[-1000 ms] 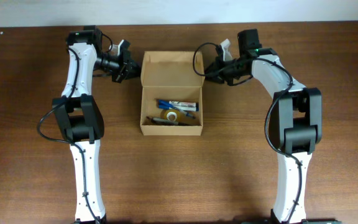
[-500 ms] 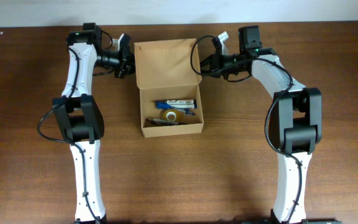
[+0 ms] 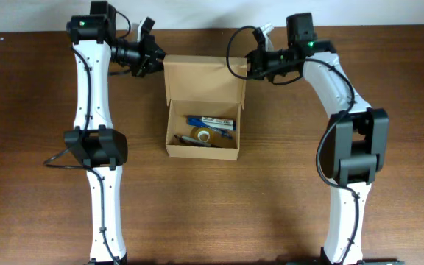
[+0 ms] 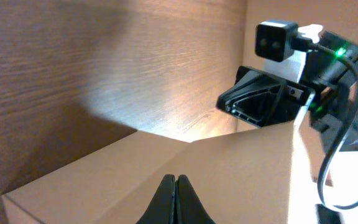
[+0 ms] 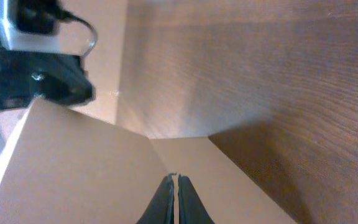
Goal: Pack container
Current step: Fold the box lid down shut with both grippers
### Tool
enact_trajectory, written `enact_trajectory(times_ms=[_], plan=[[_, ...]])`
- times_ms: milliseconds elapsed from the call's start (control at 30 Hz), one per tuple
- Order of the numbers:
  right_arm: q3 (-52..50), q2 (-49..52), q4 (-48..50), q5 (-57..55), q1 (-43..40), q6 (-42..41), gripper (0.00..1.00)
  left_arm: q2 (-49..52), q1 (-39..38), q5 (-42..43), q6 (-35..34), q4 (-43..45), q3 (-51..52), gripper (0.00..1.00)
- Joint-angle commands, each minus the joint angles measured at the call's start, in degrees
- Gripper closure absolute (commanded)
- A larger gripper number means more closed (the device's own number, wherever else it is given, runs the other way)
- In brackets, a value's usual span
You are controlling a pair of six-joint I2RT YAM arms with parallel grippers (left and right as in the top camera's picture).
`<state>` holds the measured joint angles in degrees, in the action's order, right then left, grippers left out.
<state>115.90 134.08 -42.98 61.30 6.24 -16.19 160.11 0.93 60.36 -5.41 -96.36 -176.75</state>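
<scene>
The container (image 3: 201,152), a small tan cardboard box, stands open at the table's middle. Its hinged lid (image 3: 203,79) stands raised at the far side. Inside lie a blue marker (image 3: 212,123), a tape roll (image 3: 203,135) and a dark pen (image 3: 188,140). My left gripper (image 3: 157,61) is shut on the lid's left side tab; the cardboard shows in the left wrist view (image 4: 135,174) around the jaws (image 4: 176,181). My right gripper (image 3: 248,65) is shut on the lid's right side tab, with cardboard (image 5: 73,168) at its jaws (image 5: 174,181).
The brown wooden table (image 3: 271,184) surrounds the box. The far table edge and a white wall (image 3: 197,13) lie just behind both grippers. Each wrist view shows the other gripper across the lid, in the left wrist view (image 4: 272,99) and the right wrist view (image 5: 42,81).
Both grippers have moved toward the far edge and up, pulling the lid's side tabs. The lid has swung from lying back to standing more upright, and the box shifted a little.
</scene>
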Motion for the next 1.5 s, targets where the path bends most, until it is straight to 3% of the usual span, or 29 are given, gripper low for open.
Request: enact_trajectory(times_ms=[0,167,400,733,967,1067,1467], plan=[[5.79,-6.27,-9.22,-12.0,1.66,9.01,0.96,-1.09,-0.76,-1.77,-1.27,-0.35,-3.06,0.98],[12.76,-9.05,-23.43,-24.46,4.66,14.97,0.96,-3.72,-2.4,-4.79,-1.4,-0.35,-3.04,0.99],[16.35,-11.96,-34.23,-40.41,10.32,17.49,0.96,-10.38,-5.2,-15.41,-1.86,-0.35,-2.97,0.99],[16.35,-13.09,-41.83,-57.13,16.33,17.9,0.96,-17.42,-7.45,-29.51,-1.86,-0.33,-2.91,0.98],[16.35,-14.1,-43.8,-60.72,21.03,17.88,0.96,-22.58,-8.96,-41.18,-1.77,-0.35,0.94,0.98],[16.33,-14.1,-43.69,-60.76,22.38,17.66,0.96,-25.11,-9.84,-44.83,-0.24,-0.35,4.92,0.98],[15.85,-14.1,-46.18,-61.16,23.37,17.27,0.96,-33.31,-12.85,-45.64,5.2,-0.35,32.41,0.98]])
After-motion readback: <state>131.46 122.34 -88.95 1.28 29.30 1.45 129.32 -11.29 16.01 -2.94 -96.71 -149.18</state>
